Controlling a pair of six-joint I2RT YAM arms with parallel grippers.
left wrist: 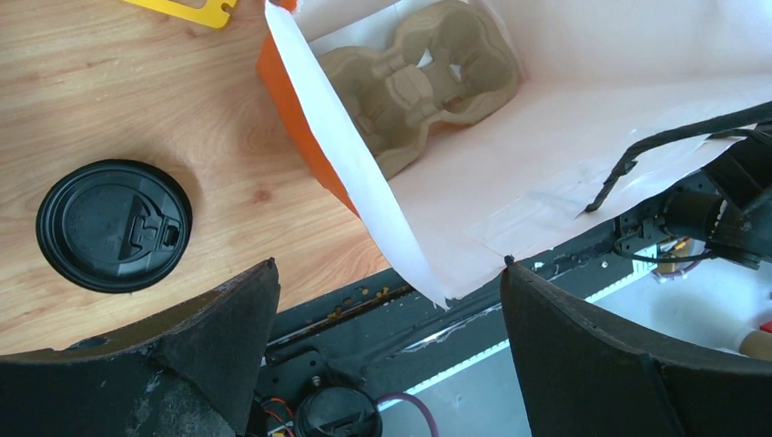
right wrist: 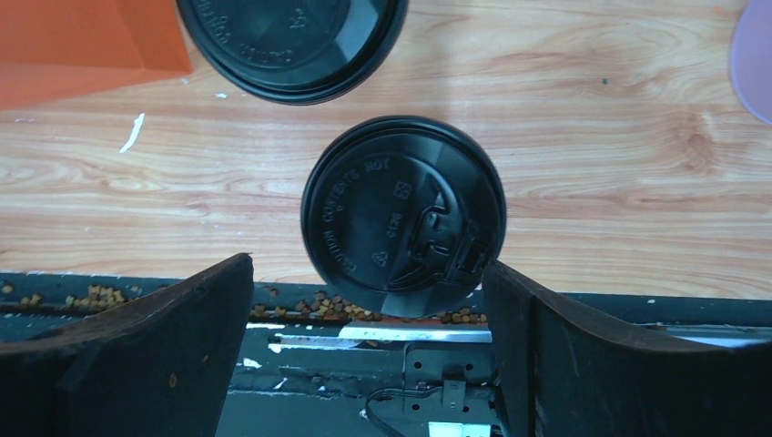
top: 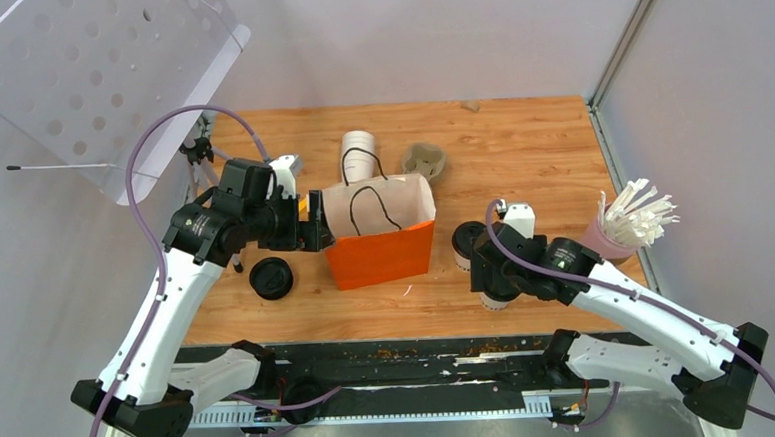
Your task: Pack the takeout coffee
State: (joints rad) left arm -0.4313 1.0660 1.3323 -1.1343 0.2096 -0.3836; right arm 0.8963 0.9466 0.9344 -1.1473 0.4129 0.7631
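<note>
The spread right gripper [right wrist: 369,264] should straddle the white paper cup with round black plastic lid [right wrist: 401,214] at the front edge of the wooden table [top: 540,140], closing below the lid; the left gripper [left wrist: 389,264] is likewise spread.

A light wooden table [top: 540,140] sits boxed in by plain pale grey walls [top: 434,36] under even light.

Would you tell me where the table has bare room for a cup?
Bare wood: far right, between the pulp cup carrier and the pink straw holder; also before the orange bag. Crowded: the lidded cups by the right gripper.
</note>
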